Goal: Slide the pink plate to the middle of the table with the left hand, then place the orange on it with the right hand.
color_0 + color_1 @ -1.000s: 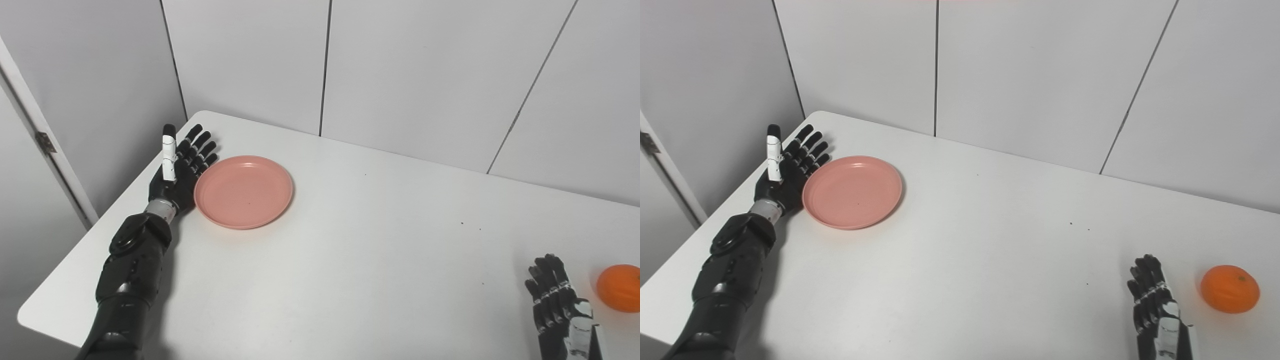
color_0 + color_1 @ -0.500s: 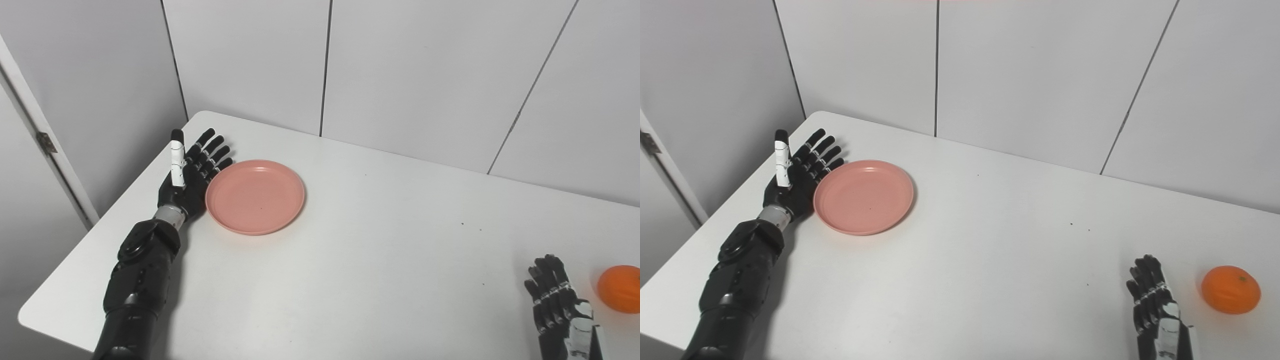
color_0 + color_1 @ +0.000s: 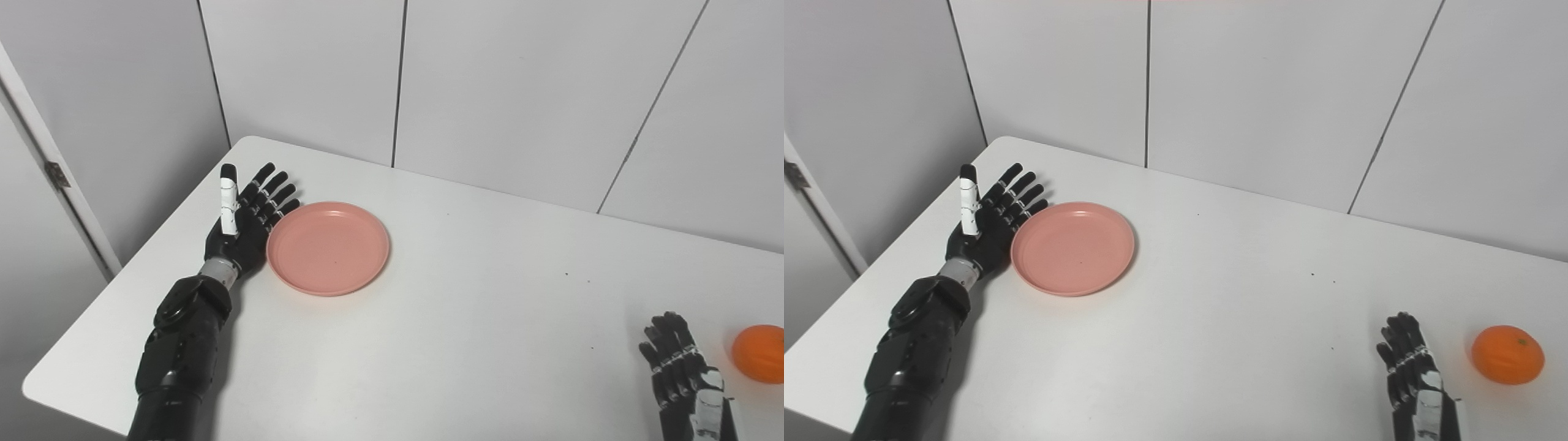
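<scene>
Bright, even overhead light; soft short shadows under plate (image 3: pixel 328 248) and left arm (image 3: pixel 177 355); sharp, no glare.

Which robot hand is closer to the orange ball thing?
The right hand. It sits just left of the orange, with a gap between them. The left hand is far off at the table's left side, against the pink plate.

white table (image 3: pixel 1213 343), pink plate (image 3: pixel 1072 248), orange (image 3: pixel 1507 354)

Black left robot hand (image 3: pixel 242 223), white thumb panel, silver wrist ring, glossy black forearm
</scene>
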Motion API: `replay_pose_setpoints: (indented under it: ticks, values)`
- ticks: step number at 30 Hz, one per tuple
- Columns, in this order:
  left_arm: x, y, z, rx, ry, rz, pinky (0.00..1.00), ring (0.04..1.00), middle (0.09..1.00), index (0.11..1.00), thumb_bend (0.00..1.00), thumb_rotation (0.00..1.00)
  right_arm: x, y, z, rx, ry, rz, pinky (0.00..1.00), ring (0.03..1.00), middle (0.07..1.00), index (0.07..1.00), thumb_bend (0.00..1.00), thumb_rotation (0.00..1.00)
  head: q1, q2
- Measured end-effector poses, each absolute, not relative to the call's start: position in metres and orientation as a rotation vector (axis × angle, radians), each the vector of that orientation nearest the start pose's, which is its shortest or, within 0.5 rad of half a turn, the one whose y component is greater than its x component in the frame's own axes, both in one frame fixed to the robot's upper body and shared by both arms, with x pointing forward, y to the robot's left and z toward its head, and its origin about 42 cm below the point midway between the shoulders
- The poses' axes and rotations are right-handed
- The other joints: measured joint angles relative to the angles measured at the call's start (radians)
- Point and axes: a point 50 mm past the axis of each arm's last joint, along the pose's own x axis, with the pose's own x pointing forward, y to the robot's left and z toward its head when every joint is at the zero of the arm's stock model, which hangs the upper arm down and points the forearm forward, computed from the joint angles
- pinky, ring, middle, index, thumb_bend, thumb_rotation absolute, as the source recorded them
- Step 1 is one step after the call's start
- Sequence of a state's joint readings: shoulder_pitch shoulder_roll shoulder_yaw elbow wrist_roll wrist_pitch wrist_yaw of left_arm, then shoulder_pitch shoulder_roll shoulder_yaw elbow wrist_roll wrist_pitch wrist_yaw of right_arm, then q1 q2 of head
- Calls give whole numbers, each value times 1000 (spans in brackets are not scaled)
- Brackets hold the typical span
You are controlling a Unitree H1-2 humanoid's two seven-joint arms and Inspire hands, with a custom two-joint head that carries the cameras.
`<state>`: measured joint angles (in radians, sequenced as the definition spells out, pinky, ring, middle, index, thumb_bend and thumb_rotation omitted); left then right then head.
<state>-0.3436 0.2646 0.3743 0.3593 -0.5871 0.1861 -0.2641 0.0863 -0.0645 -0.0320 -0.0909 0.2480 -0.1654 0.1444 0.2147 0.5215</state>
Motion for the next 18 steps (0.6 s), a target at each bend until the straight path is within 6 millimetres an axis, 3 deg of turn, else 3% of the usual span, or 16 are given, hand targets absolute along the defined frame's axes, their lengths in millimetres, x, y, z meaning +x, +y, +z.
replay_pose_setpoints:
  ticks: [9, 18]
  values:
    - [383, 357, 138, -477, -1, 4, 886, 910, 914, 873, 1000, 859, 254, -239, 112, 152, -190, 85, 946, 934, 917, 899, 812, 974, -5, 0]
    - [387, 325, 134, -496, 7, -29, 889, 900, 909, 886, 994, 879, 253, -237, 112, 152, -190, 86, 943, 933, 914, 894, 809, 969, -12, 6]
